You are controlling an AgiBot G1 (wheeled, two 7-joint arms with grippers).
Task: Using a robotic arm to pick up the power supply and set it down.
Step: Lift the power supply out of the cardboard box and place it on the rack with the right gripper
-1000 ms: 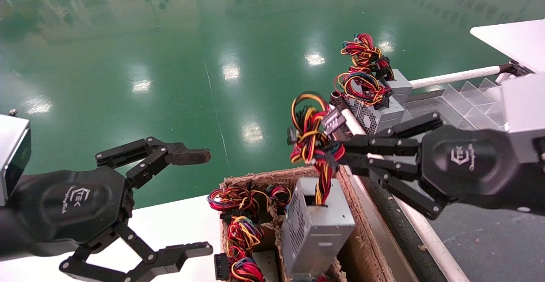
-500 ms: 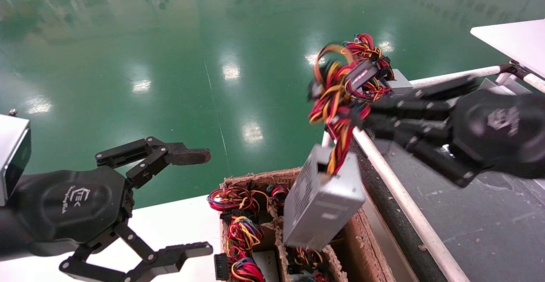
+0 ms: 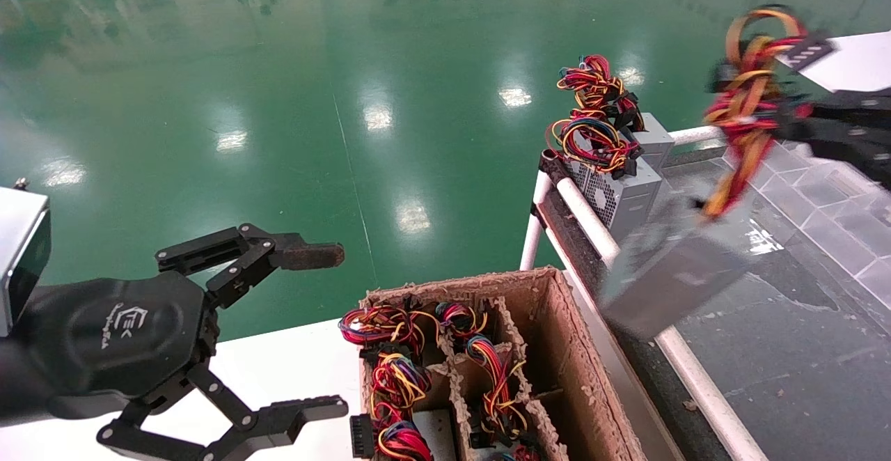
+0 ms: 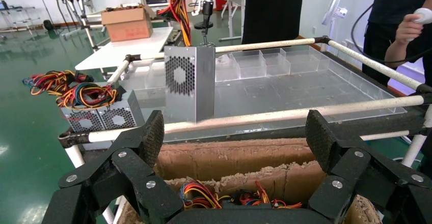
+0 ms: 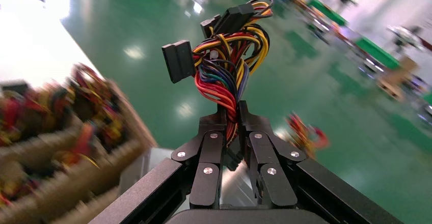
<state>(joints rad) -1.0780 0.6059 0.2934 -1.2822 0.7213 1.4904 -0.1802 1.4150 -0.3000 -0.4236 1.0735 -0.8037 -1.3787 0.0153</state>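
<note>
From the head view, your right gripper (image 3: 790, 118) pinches the power supply (image 3: 672, 269) by its wire bundle, jaws pressed together on the red and yellow strands; the smooth silver box hangs tilted over the dark conveyor (image 3: 779, 349), beside the ragged cardboard box (image 3: 564, 336). Your left gripper (image 3: 334, 329) hovers parked over the white bench (image 3: 278, 363), jaws spread.

From the left wrist, you see the perforated vent face upright above the white rail (image 4: 305, 114).

From the right wrist, the black linked fingers (image 5: 211, 155) clamp the wires below blocky black connectors (image 5: 178, 61).
</note>
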